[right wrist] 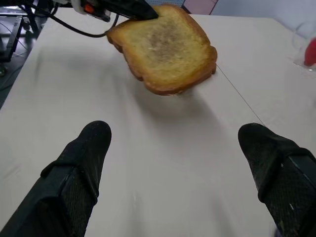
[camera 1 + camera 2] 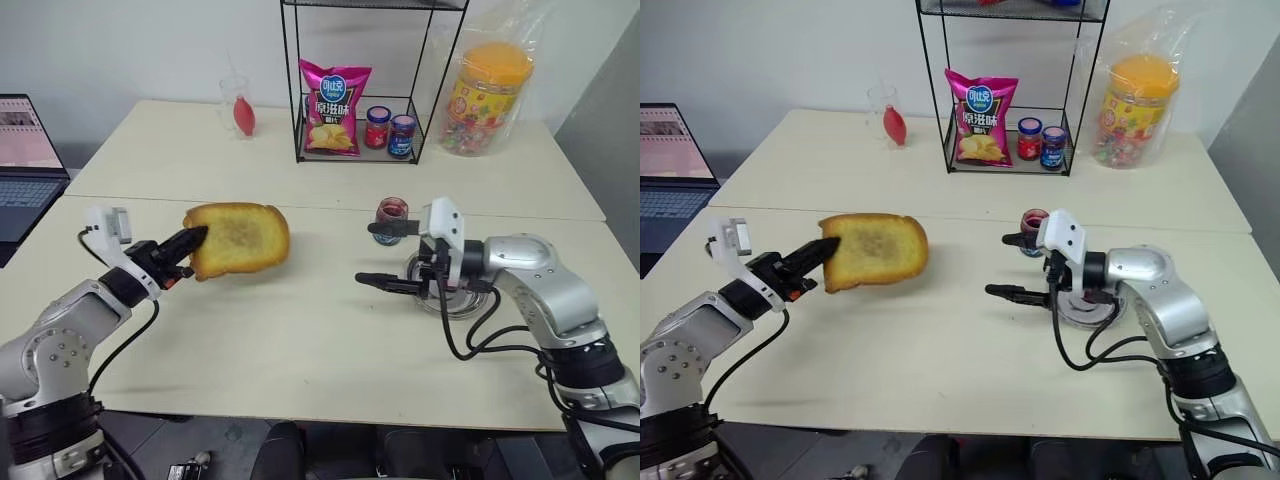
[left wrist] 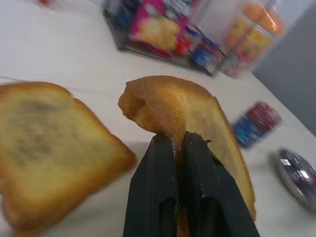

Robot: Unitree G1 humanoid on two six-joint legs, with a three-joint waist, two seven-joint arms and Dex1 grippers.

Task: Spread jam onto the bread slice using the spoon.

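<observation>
My left hand (image 2: pixel 188 250) is clamped tight on one edge of the bread slice (image 2: pixel 240 238), holding it clear of the worktop (image 2: pixel 300 340), its golden face tipped toward me and nothing red on it that I can see, so no spreading has been done. In my left wrist view a second slice (image 3: pixel 49 143) lies flat just below and beside the one I hold. My right hand (image 2: pixel 383 254) hangs over the worktop on the other side, well apart from the bread, its two fingers spread wide with nothing between them. Just behind that hand sits a steel dish (image 2: pixel 462 302), mostly hidden by my wrist; I cannot make out the spoon, which I would guess lies there. Just beyond stands the open jar of jam (image 2: pixel 392 213), dark red through the glass. I judge the task early: bread is lifted and presented, but I must take the spoon, load it and carry jam across. Farther back stands a wire rack (image 2: pixel 300 90) with a crisp packet (image 2: pixel 334 105) and two lidded jars (image 2: pixel 389 132).
</observation>
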